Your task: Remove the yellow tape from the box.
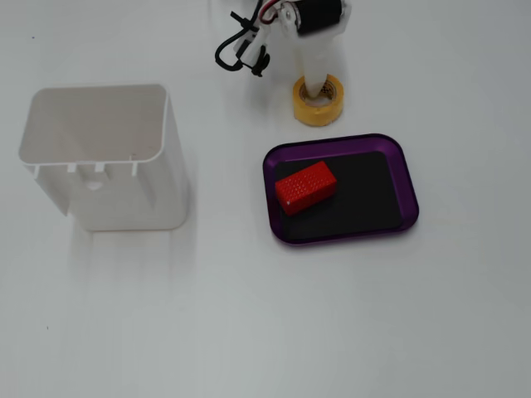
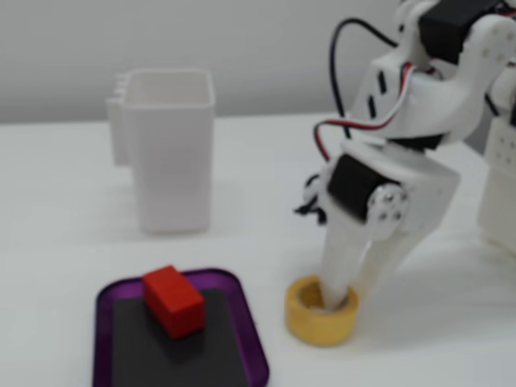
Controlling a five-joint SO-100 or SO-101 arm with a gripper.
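**A:** Start with the big things. The white container (image 1: 104, 157) fills the left of the top-down fixed view, well apart from everything else, so you can ignore it. The box (image 1: 410, 178) sits right of centre, and only the red block (image 1: 306, 186) lies on its black floor, toward its left end.

**B:** And the yellow tape?

**A:** The yellow tape (image 1: 317, 108) is outside the box, flat on the table (image 1: 265, 315) just above the box's upper rim in that view, near it but not touching. In the low fixed view the yellow tape (image 2: 321, 318) lies at lower centre, just right of the box (image 2: 254, 339), and looks to be resting on the table rather than hanging.

**B:** So what is the gripper doing?

**A:** The gripper (image 2: 349, 292) comes down from the upper right with one finger inside the ring and the other outside it, straddling the wall. Whether the jaws are pinching that wall or have already slackened, I cannot tell (the low view is blurred just there).

**B:** Then how do you finish well?

**A:** As I judge it, the removal itself is nearly done and what's left is the release. Open the jaws fully before you lift, so the inner finger doesn't snag the core and drag the roll. Then rise straight up, not sideways toward the box, since the roll lies close to the rim and a nudge could tip it back in.
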